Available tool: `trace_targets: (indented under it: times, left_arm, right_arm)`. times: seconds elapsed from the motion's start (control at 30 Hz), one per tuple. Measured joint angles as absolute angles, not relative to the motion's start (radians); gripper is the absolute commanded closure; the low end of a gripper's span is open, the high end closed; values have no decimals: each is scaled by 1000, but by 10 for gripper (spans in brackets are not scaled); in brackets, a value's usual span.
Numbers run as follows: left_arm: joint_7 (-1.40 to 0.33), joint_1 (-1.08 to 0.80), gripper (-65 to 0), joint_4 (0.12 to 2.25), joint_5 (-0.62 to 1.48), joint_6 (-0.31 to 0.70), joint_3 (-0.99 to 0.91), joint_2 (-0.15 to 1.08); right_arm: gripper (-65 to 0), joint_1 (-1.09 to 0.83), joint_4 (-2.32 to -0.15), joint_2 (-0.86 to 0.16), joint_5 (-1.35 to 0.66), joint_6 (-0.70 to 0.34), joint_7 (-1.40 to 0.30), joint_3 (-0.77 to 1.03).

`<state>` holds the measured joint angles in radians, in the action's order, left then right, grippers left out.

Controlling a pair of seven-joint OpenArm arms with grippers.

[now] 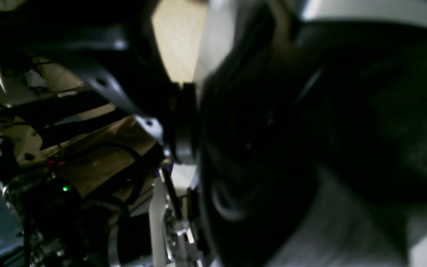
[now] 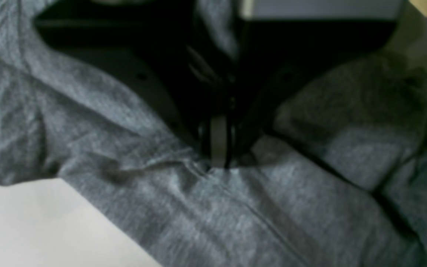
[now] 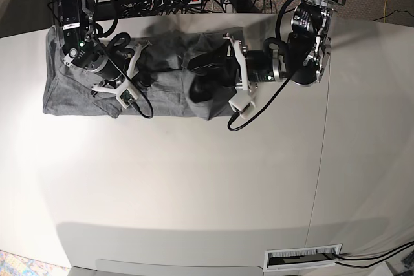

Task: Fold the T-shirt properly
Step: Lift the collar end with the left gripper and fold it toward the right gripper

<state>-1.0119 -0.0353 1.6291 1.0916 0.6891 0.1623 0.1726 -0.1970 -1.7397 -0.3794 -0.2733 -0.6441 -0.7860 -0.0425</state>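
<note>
No legible writing anywhere. T-shirt (image 3: pixel 139 69) lies bunched along the desk's (image 3: pixel 194 179) far edge. Right arm's fingers (image 2: pixel 219 148) clenched on a T-shirt fold. Left arm reaches in sideways over the shirt; its fingers' state: cannot tell.

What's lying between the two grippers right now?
In the base view, only T-shirt fabric: a rumpled, shadowed stretch of grey cloth spans from the right gripper to the left gripper. No other object shows there.
</note>
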Motion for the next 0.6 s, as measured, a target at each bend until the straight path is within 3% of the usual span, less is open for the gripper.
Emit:
trace_targets:
  times: [0.6]
  left_arm:
    - [-1075,-33,-189,1629,1092,689,162,186]
  right_arm:
    - [0,-163,-1748,-382,-208,-645,-812,-12]
